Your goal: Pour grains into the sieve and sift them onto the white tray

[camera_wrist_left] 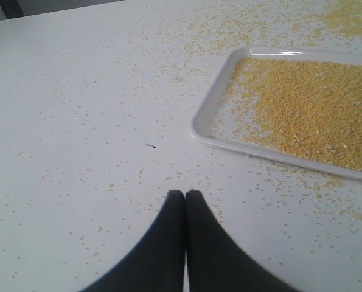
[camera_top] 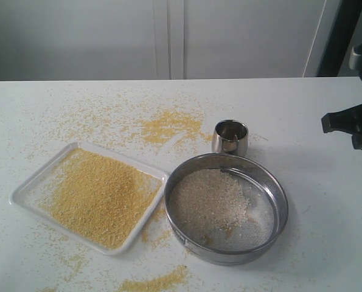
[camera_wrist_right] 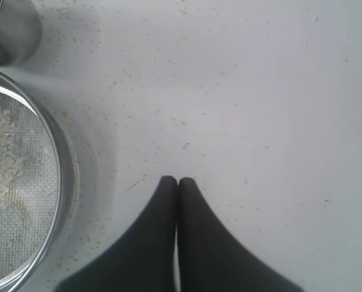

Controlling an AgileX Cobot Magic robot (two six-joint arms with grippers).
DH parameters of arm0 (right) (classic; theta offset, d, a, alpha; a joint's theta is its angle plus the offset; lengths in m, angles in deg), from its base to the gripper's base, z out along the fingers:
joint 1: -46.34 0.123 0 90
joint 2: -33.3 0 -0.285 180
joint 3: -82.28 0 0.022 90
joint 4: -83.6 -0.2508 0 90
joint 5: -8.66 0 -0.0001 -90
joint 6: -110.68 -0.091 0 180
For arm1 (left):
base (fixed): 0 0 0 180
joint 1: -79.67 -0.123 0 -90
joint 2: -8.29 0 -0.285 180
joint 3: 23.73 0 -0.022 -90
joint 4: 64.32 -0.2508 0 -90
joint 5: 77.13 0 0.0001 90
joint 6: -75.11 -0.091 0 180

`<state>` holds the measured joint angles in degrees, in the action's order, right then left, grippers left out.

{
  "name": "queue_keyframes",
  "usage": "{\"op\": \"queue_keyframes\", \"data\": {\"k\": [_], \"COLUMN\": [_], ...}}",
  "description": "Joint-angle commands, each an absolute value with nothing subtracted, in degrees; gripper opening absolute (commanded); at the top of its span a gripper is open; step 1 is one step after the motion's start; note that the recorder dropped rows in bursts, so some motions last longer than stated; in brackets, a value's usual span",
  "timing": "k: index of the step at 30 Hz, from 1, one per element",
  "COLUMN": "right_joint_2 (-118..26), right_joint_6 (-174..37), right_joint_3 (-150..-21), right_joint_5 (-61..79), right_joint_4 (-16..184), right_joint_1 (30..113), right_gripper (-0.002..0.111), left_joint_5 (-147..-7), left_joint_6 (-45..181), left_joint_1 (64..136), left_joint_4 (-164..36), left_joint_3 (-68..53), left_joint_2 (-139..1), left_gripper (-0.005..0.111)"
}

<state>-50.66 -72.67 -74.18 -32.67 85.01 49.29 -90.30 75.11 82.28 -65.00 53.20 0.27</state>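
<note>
The right tool (camera_wrist_right: pixel 177 180) is closed, tip against tip, and holds nothing; it hangs over the bare white table (camera_wrist_right: pixel 278 91). The wide round steel sieve (camera_wrist_right: pixel 65 176) with grey mesh lies just beside this tool, on the side toward the other arm. The small shiny steel cup (camera_wrist_right: pixel 10 30) stands by the sieve's rim. Whitish rice-like grains (camera_top: pixel 208 204) rest on the mesh. The left tool (camera_wrist_left: pixel 185 193) is closed and empty too. The flat white rectangular tray (camera_wrist_left: pixel 205 115), covered with fine yellow grains (camera_wrist_left: pixel 302 103), lies near it, ahead of its tips and toward the sieve. The right arm seems nearer to the sieve, so any further shaking would probably fall to it.
</note>
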Motion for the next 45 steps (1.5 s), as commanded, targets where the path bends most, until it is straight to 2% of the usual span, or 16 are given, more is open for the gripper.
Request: {"op": "queue_keyframes", "data": {"k": [1, 15, 27, 39, 45], "right_joint_2": [-50.3, -49.8, -39.5, -25.0, -18.2], "right_joint_6": [-72.8, -72.1, -72.1, -72.6, -72.6], "right_joint_3": [-74.1, -74.1, -73.7, -62.7, -57.1], "right_joint_5": [-31.9, -31.9, -29.3, -15.1, -13.0], "right_joint_4": [85.1, 85.1, 85.1, 85.1, 84.9], "right_joint_1": [49.2, 49.2, 49.2, 49.2, 49.2], "right_gripper": [0.0, 0.0, 0.0, 0.0, 0.0], "left_joint_5": [-90.0, -90.0, -90.0, -90.0, -90.0], "left_joint_6": [75.1, 75.1, 75.1, 75.1, 75.1], "left_joint_1": [82.1, 82.1, 82.1, 82.1, 82.1], "left_joint_4": [-64.3, -64.3, -64.3, -64.3, -64.3], "left_joint_3": [53.5, 53.5, 53.5, 53.5, 53.5], "left_joint_2": [0.5, 0.5, 0.5, 0.5, 0.5], "left_gripper": [0.0, 0.0, 0.0, 0.0, 0.0]}}
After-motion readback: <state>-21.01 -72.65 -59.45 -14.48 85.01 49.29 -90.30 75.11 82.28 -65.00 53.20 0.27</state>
